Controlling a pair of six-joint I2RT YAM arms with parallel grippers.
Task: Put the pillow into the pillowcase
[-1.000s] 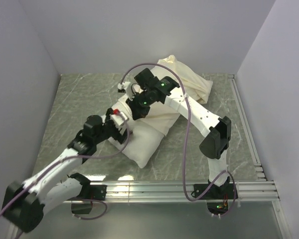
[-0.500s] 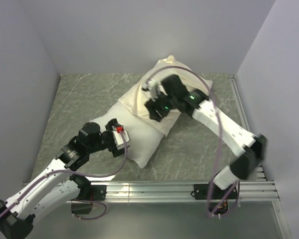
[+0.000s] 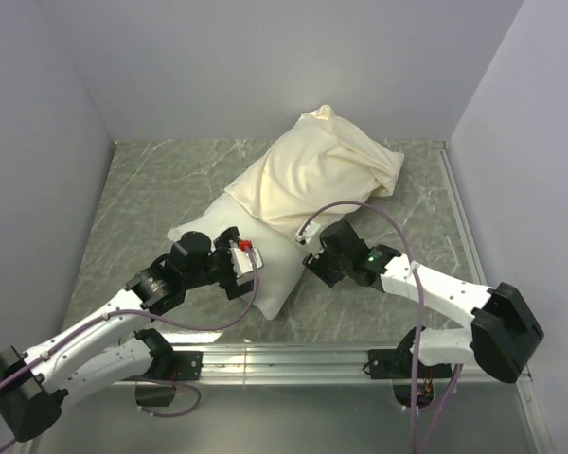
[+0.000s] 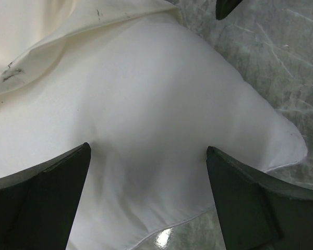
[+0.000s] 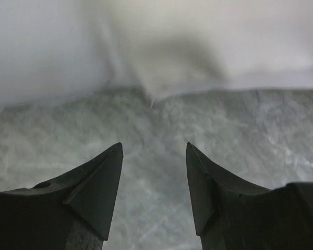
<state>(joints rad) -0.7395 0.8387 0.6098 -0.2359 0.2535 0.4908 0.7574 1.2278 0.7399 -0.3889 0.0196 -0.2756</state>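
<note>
Right, the right fingers (image 5: pixel 94 192) are off the top of the pillowcase (image 3: pixel 312 175), where they sat a second ago. They're now low over the surface (image 3: pixel 151 189) beside the hem, spread apart and gripping nothing. Left fingers (image 4: pixel 36 203) have come in and straddle the bare near end of the pillow (image 3: pixel 279 265), spread wide, not clamped on it. Pillow lies diagonally mid-surface, with its far part inside the case and the near end sticking out. My read: stuffing is only partly done, and the right side is resetting to take the hem and draw it over the rest. Count: one pillow, one pillowcase, two sets of fingers.
</note>
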